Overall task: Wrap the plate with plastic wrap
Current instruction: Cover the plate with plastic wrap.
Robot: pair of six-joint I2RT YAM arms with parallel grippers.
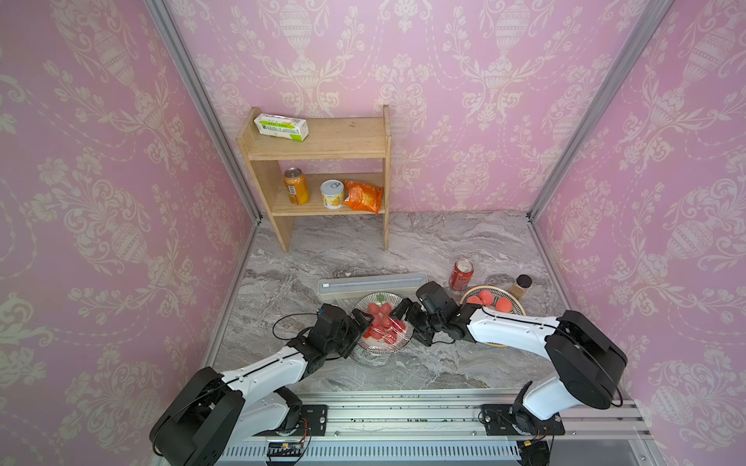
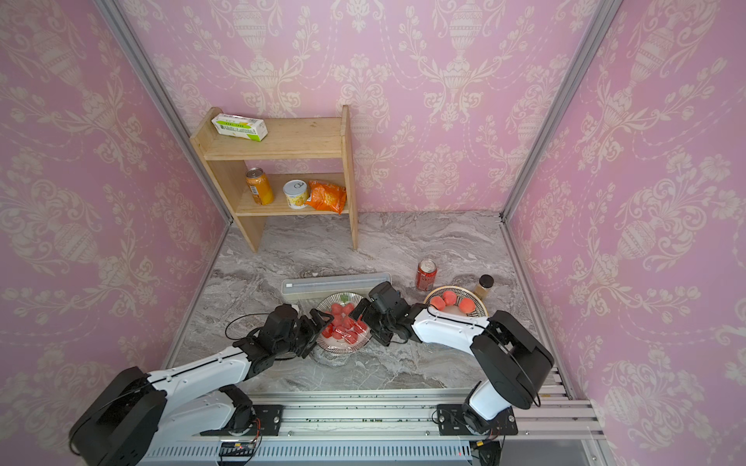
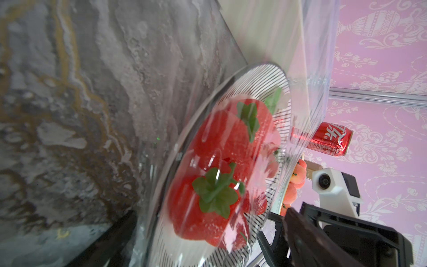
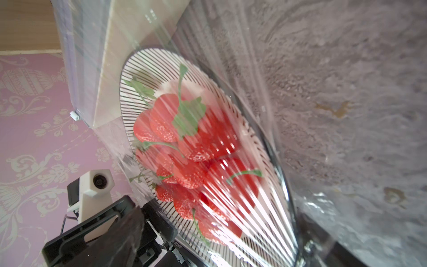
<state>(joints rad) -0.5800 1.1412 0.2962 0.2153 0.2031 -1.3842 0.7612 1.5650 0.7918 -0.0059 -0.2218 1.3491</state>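
Plastic wrap (image 3: 309,57) over plate (image 1: 379,350), dispenser box (image 1: 371,284) lying left-right behind, left pincer (image 1: 360,327), right pincer (image 1: 408,322) both spread wide

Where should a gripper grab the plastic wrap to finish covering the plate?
Probably the slack, crinkled plastic wrap lying on the table past the plate rim nearest the robot, approached low from that side; over the strawberries it is stretched tight.

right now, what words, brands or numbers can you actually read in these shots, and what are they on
Nothing can be quoted with confidence.
red can: white brush-style brand script, not clear enough to read.
green-and-white carton: green print, too small.
orange can: label blurred.
tin: label blurred.
orange snack bag: print blurred.
dispenser box: no lettering visible.
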